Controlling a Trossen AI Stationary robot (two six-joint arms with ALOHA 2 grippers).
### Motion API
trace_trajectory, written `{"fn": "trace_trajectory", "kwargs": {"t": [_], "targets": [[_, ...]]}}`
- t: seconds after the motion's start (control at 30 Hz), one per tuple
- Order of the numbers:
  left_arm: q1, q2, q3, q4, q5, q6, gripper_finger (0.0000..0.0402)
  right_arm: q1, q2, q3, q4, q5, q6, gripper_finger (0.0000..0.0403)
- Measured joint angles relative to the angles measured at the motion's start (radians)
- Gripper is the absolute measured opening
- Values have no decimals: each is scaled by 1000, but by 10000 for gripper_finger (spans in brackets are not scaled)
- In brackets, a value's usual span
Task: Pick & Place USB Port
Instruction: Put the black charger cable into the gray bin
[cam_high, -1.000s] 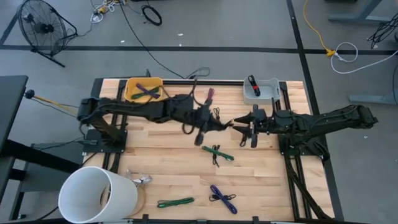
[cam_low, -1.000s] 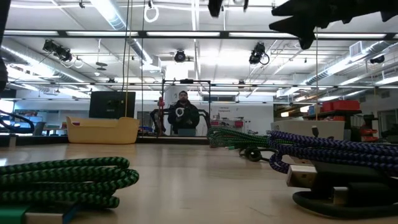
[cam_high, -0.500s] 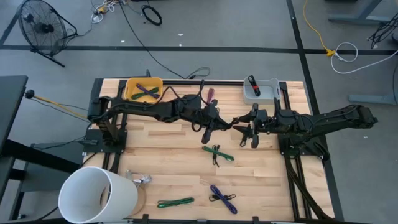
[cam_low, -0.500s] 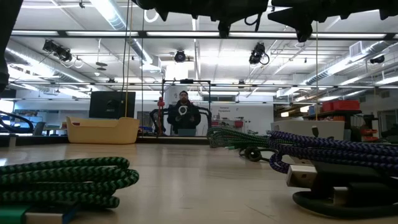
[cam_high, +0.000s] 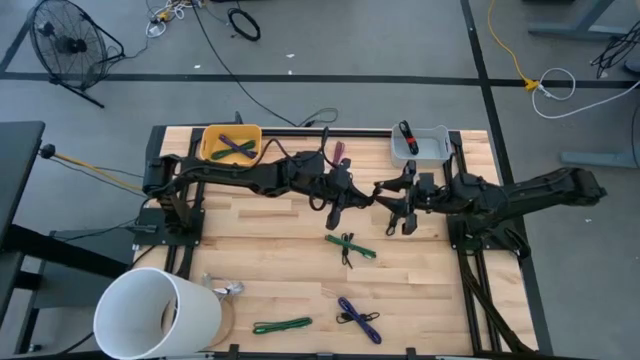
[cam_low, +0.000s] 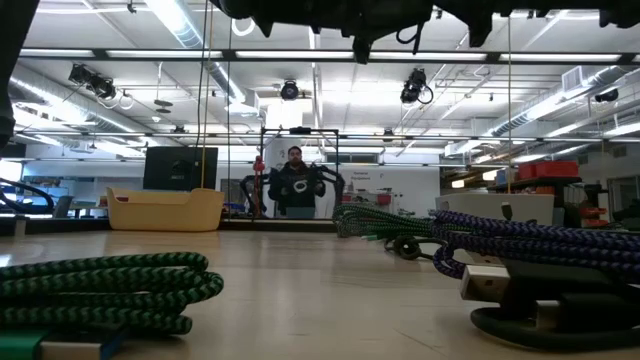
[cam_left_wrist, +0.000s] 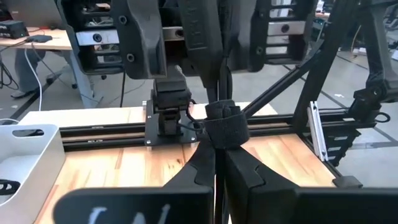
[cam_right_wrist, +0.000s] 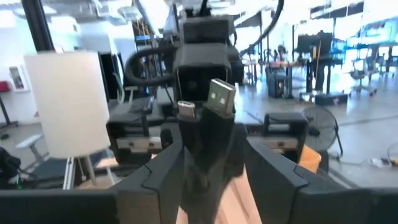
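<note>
The bench (cam_high: 260, 260) is a light wooden butcher-block surface with black rails along its left and right edges. A yellow tray (cam_high: 231, 143) sits at the far left corner and a grey tray (cam_high: 420, 146) at the far right. A green cable bundle (cam_high: 350, 246) lies near the bench centre. At the near edge lie a second green cable bundle (cam_high: 281, 325) and, to its right, a purple cable bundle (cam_high: 358, 319). A white cylindrical bucket (cam_high: 155, 313) occupies the near left corner.
</note>
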Motion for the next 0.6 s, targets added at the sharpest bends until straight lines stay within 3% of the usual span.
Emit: {"fn": "trace_trajectory", "kwargs": {"t": [0.17,0.23,0.33,0.6], "targets": [[0,0,0,-3,0,-5,12,0,64,0,70,-5,-23,153],[0,0,0,-4,-2,-5,11,0,91,0,83,0,-25,116],[0,0,-2,-8,-3,-5,19,-2,118,0,106,5,-63,29],[-1,0,-1,-4,-19,-5,79,-3,99,0,98,1,-61,15]]}}
